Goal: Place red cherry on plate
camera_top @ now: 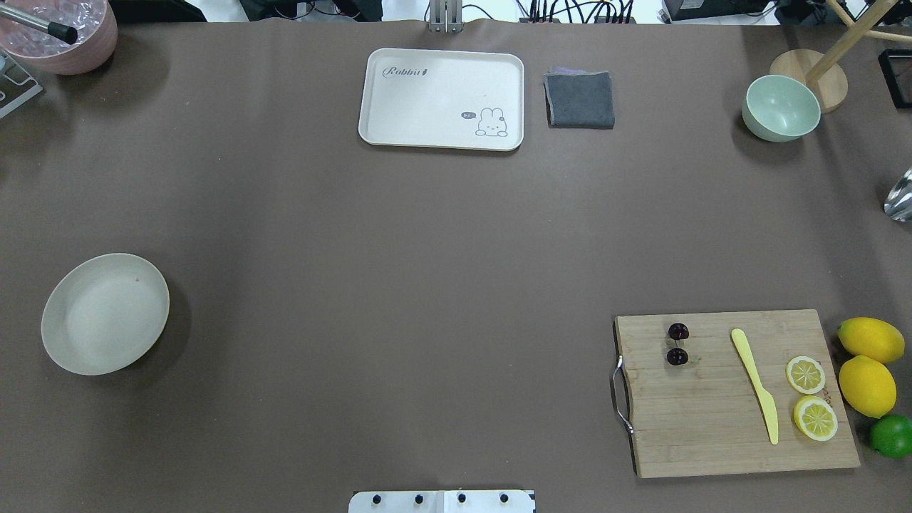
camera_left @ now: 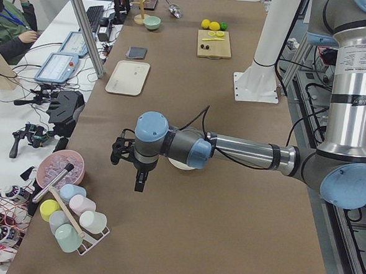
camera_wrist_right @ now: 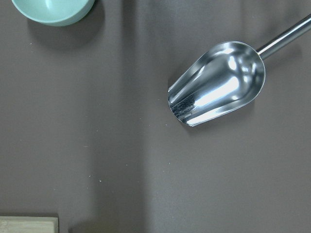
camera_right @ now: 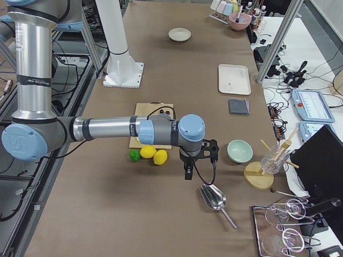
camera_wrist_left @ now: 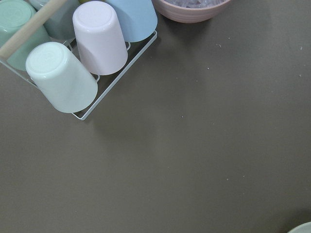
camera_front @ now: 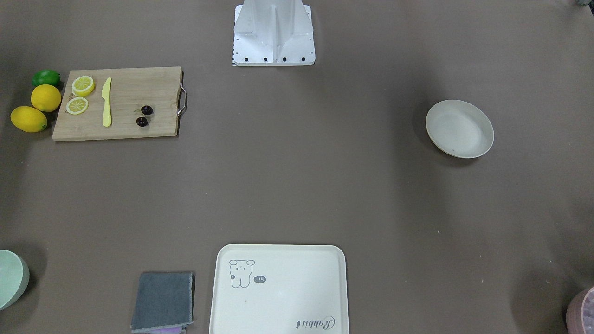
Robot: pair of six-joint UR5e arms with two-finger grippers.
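Note:
The red cherry [camera_front: 146, 110], a pair of tiny dark fruits, lies on a wooden cutting board [camera_front: 125, 125] near its handle end, also seen from overhead [camera_top: 678, 331]. The plate [camera_front: 459, 129], round and cream-white, sits empty on the opposite side of the table [camera_top: 105, 313]. My left gripper [camera_left: 139, 183] hangs above the table near the plate and shows only in the exterior left view; I cannot tell its state. My right gripper [camera_right: 187, 172] hovers past the lemons near a metal scoop, and I cannot tell its state either. No fingers show in either wrist view.
On the board lie a yellow knife [camera_top: 755, 385] and two lemon slices [camera_top: 806, 374]; lemons [camera_top: 867, 385] and a lime [camera_top: 892, 434] sit beside it. A rabbit tray [camera_top: 442, 98], grey cloth [camera_top: 580, 99], green bowl [camera_top: 781, 107], metal scoop [camera_wrist_right: 218, 82], cup rack [camera_wrist_left: 92, 53] and pink bowl [camera_top: 60, 35] line the far edge.

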